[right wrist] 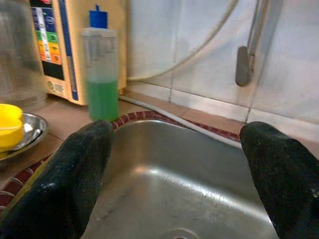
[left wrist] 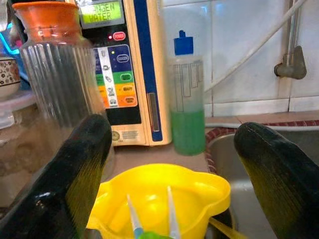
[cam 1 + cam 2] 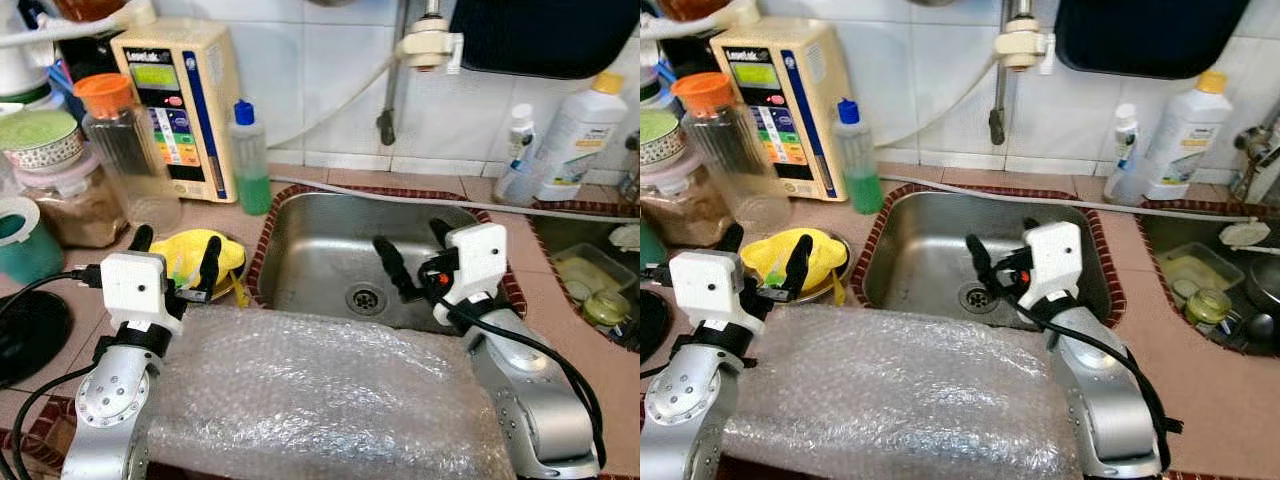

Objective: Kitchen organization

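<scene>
While my left gripper (image 3: pixel 176 262) hovers open over the yellow juicer (image 3: pixel 192 252) at ten o'clock, light, rigid, slippery plastic best pinched at its rim, my right gripper (image 3: pixel 412 258) gapes empty above the sink (image 3: pixel 310 250).

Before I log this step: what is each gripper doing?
Left gripper: open, empty, above the yellow juicer.
Right gripper: open, empty, over the sink.

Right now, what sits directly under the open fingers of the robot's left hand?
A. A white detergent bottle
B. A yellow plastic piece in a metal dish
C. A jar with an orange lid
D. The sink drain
B: the left hand hovers with its fingers spread over the yellow plastic piece resting in a metal dish on the counter beside the sink, and the left wrist view shows the yellow piece between the fingers.
</scene>
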Motion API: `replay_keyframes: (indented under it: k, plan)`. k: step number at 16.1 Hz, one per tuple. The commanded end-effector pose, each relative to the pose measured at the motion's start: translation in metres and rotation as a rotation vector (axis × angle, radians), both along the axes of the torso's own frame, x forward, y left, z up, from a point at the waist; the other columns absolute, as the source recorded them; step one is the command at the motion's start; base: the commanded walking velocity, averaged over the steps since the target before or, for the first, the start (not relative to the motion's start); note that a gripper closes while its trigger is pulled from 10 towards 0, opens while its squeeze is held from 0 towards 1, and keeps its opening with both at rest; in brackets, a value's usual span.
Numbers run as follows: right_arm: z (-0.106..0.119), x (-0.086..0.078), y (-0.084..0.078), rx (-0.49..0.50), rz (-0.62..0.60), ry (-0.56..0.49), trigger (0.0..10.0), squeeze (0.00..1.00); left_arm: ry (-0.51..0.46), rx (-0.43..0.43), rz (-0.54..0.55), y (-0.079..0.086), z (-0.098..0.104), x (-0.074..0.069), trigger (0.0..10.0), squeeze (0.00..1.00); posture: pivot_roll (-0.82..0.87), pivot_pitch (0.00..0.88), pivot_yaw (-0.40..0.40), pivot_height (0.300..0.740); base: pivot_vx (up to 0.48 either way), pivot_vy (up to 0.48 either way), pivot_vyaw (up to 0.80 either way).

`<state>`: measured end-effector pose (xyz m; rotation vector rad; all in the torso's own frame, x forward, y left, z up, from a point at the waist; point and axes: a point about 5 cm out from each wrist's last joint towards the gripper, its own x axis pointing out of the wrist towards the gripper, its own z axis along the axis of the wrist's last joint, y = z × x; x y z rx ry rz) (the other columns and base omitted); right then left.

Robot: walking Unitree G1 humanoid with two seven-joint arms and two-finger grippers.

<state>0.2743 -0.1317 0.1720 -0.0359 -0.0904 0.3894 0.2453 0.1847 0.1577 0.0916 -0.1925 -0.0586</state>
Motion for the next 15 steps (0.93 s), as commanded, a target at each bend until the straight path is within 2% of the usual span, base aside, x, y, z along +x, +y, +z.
replay_keyframes:
  k: [1,2,3,4,5,6,8,9,10,13,15]
  plan:
    - [0.004,0.001,0.0,-0.024,0.002,-0.027,10.0,0.0,0.0,0.001,0.001,-0.003,0.002,0.0,10.0,0.0,0.03,0.0,0.009,0.74,0.0,0.0,0.8]
    - [0.004,0.002,0.0,-0.013,-0.01,-0.029,10.0,0.08,-0.004,0.001,-0.01,-0.005,0.003,0.0,10.0,0.0,0.03,0.0,0.009,0.74,0.0,0.0,0.8]
    - [0.005,0.002,-0.001,-0.011,-0.011,-0.026,10.0,0.09,-0.01,0.01,-0.022,-0.007,0.005,-0.001,10.0,0.0,0.04,0.0,0.01,0.74,0.0,0.0,0.8]
    - [0.006,0.002,0.0,-0.009,-0.006,-0.03,10.0,0.07,-0.021,0.018,-0.028,-0.007,0.007,-0.001,10.0,0.0,0.04,0.0,0.012,0.74,0.0,0.0,0.8]
    - [0.006,0.002,-0.001,-0.002,-0.017,-0.033,10.0,0.0,-0.058,0.03,-0.038,-0.008,0.014,0.001,10.0,0.0,0.04,0.0,0.012,0.74,0.0,0.0,0.0]
    - [0.005,0.004,-0.005,0.015,-0.049,-0.019,10.0,0.0,-0.09,0.045,-0.062,-0.01,0.022,0.002,10.0,0.0,0.04,0.0,0.013,0.74,0.0,0.0,0.0]
    - [0.001,0.005,-0.008,0.117,-0.06,0.044,10.0,0.0,-0.102,0.05,-0.079,-0.013,0.024,0.003,10.0,0.0,0.03,0.0,0.016,0.74,0.0,0.0,0.0]
    - [-0.002,0.006,-0.008,0.124,-0.05,0.072,10.0,0.0,-0.071,0.039,-0.105,-0.016,0.017,0.003,10.0,0.0,0.03,0.0,0.016,0.74,0.0,0.0,0.0]
    - [-0.003,0.003,-0.005,0.124,-0.016,0.08,10.0,0.0,-0.002,-0.026,-0.08,-0.014,0.003,0.004,10.0,0.0,0.03,0.0,0.019,0.74,0.0,0.0,0.0]
    - [-0.006,-0.004,0.004,-0.002,0.016,0.049,10.0,0.0,0.053,-0.042,-0.067,-0.013,-0.015,0.006,10.0,0.0,0.02,0.0,0.018,0.74,0.0,0.0,0.0]
    - [-0.006,-0.006,0.008,-0.003,0.035,0.045,10.0,0.0,0.086,-0.047,-0.033,-0.008,-0.026,0.007,10.0,0.0,0.01,0.0,0.02,0.74,0.0,0.0,0.0]
